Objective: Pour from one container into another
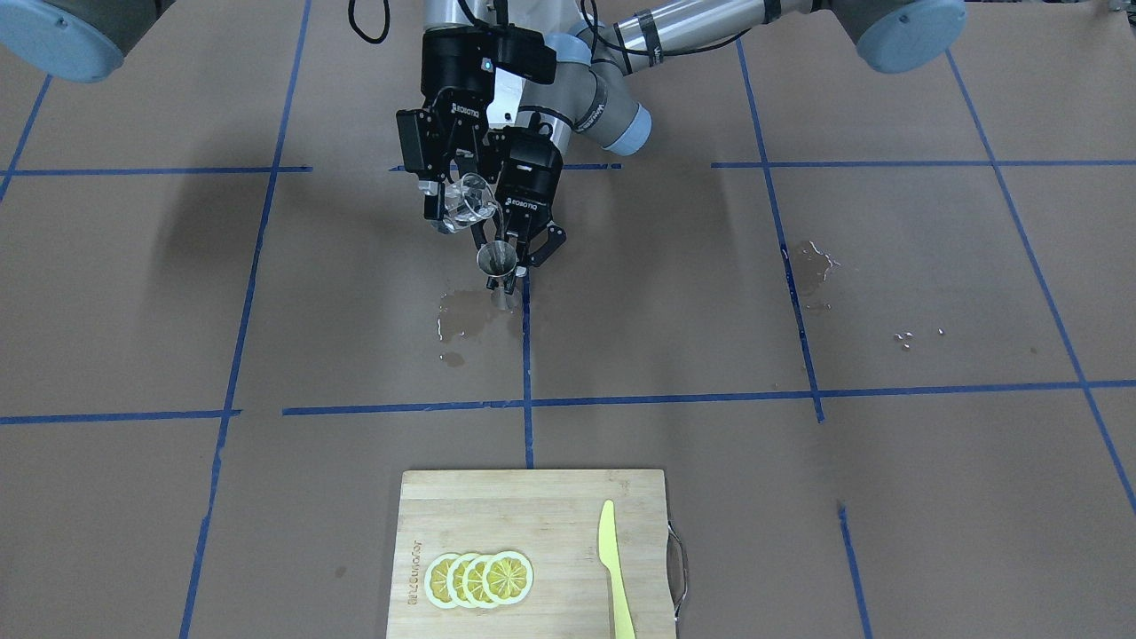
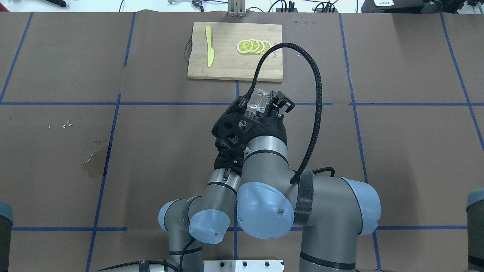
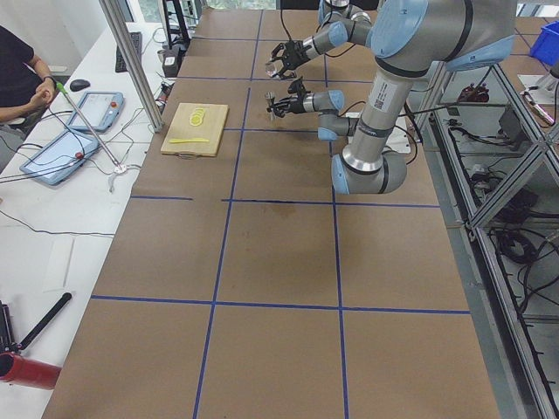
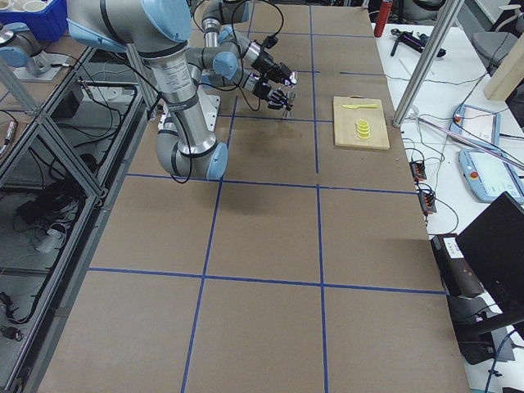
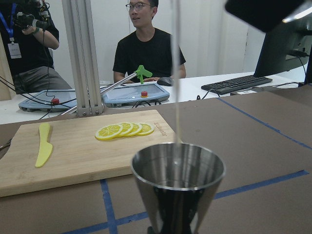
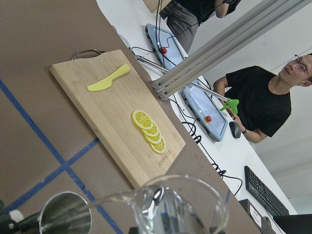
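My right gripper [image 1: 458, 192] is shut on the clear glass cup [image 1: 470, 209], which it holds tilted, lip down, above the silver jigger [image 1: 498, 259]. My left gripper [image 1: 507, 280] is shut on the jigger at its narrow waist and keeps it upright just over the table. In the left wrist view a thin stream [image 5: 175, 73] falls into the jigger's open top [image 5: 178, 168]. The right wrist view shows the cup's rim [image 6: 180, 207] close up, with the jigger [image 6: 66, 214] below and to its left. From overhead, the cup [image 2: 260, 101] shows in the right gripper [image 2: 265, 103]; the left gripper is hidden beneath that arm.
A wet patch [image 1: 463, 319] lies on the brown paper by the jigger, and more spilled drops [image 1: 812, 264] lie farther off. A wooden cutting board [image 1: 550, 506] with lemon slices [image 1: 479, 579] and a yellow knife [image 1: 614, 568] sits at the far edge. People sit beyond the table.
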Robot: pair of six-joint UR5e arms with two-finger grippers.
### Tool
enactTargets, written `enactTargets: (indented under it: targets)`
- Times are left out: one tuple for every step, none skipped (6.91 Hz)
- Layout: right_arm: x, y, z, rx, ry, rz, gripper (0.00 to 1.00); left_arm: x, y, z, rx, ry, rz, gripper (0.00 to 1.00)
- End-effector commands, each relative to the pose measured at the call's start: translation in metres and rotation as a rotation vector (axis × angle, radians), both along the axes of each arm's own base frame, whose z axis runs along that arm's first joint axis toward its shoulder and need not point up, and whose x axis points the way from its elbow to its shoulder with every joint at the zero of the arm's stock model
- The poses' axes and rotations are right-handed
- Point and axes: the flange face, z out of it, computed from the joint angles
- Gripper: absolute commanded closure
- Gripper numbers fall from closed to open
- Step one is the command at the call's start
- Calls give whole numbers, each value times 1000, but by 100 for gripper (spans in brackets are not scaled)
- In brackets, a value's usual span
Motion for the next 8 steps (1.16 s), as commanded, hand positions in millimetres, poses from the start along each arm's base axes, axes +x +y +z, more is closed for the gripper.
enactTargets:
  targets:
    - [1, -2, 1, 9, 48, -15, 100, 0, 0, 0, 0, 1, 0, 100]
    - [4, -7, 1, 21, 81, -25, 100, 0, 0, -1, 0, 2, 0, 100]
    - [5, -9, 1, 25, 97, -28, 100, 0, 0, -1, 0, 2, 0, 100]
    - [7, -12, 1, 31, 116, -33, 100, -1, 0, -2, 1, 4, 0, 100]
    - [7, -14, 3, 32, 125, -31, 100, -2, 0, -3, 1, 7, 0, 100]
    - [8, -15, 3, 39, 145, -41, 100, -2, 0, -5, 2, 10, 0, 100]
    - [7, -15, 4, 40, 153, -45, 100, -2, 0, -5, 2, 10, 0, 100]
    - [7, -15, 4, 45, 166, -52, 100, -2, 0, -5, 2, 10, 0, 100]
